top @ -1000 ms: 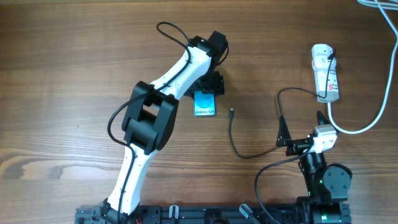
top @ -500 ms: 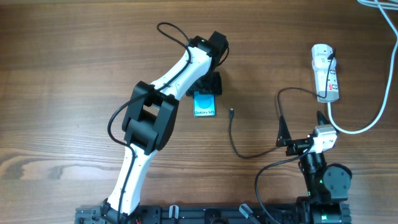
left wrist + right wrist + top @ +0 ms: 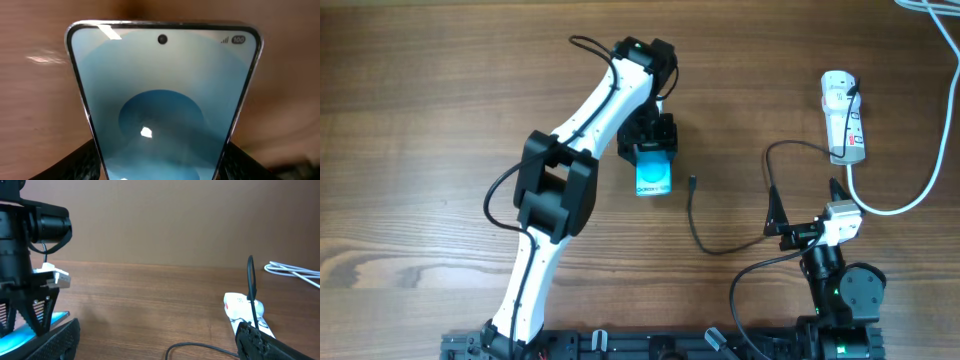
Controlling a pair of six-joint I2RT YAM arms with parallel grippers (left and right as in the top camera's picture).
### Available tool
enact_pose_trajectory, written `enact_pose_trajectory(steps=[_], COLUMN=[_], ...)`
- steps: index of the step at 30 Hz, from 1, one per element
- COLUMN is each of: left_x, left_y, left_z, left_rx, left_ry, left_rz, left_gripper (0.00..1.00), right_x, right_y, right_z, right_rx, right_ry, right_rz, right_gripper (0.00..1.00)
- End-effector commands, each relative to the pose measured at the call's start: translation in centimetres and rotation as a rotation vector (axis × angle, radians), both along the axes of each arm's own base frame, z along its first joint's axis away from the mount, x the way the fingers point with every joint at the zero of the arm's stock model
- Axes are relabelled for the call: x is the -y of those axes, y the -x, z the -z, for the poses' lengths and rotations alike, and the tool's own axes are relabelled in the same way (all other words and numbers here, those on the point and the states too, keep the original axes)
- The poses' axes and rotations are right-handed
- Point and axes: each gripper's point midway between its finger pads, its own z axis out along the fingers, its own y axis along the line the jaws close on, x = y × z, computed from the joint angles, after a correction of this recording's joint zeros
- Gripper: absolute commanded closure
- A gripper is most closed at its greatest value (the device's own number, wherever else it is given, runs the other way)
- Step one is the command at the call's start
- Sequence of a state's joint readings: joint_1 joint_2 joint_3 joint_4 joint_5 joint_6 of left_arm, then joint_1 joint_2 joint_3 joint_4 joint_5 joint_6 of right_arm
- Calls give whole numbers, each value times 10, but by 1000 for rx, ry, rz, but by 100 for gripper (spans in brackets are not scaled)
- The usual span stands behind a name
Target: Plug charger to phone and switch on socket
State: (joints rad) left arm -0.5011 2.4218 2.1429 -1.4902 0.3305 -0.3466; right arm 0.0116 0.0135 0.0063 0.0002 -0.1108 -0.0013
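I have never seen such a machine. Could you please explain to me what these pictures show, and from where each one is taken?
This is a robot with two arms at a brown wooden table; each arm ends in a two-finger gripper. One picture looks straight down from above; the other two come from cameras on the wrists. The left gripper is closed on a small flat smartphone with a teal-green screen, so its wrist camera sees the phone very near, between its dark fingers. The right gripper is open and holds nothing. On the table lie a thin black charger cable, its small connector tip free beside the phone, and a white power strip with red markings and a thick white cord.
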Motion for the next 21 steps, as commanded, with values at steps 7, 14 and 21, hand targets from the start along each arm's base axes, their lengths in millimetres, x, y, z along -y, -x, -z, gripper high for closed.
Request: enact_pose_trajectory(steps=[7, 14, 21], left_x=[30, 2, -15], left_y=[-8, -34, -57], left_z=[-108, -147, -175], left_rx=[-227, -320, -330], left_ry=[727, 931, 1103], left_rz=[-178, -385, -484], left_gripper=[38, 36, 34], right_x=[0, 0, 0], right_y=[0, 0, 0], right_z=[-2, -2, -2], right_rx=[9, 9, 9], right_ry=[-8, -8, -8], right_rz=[5, 5, 5], right_gripper=[0, 0, 0])
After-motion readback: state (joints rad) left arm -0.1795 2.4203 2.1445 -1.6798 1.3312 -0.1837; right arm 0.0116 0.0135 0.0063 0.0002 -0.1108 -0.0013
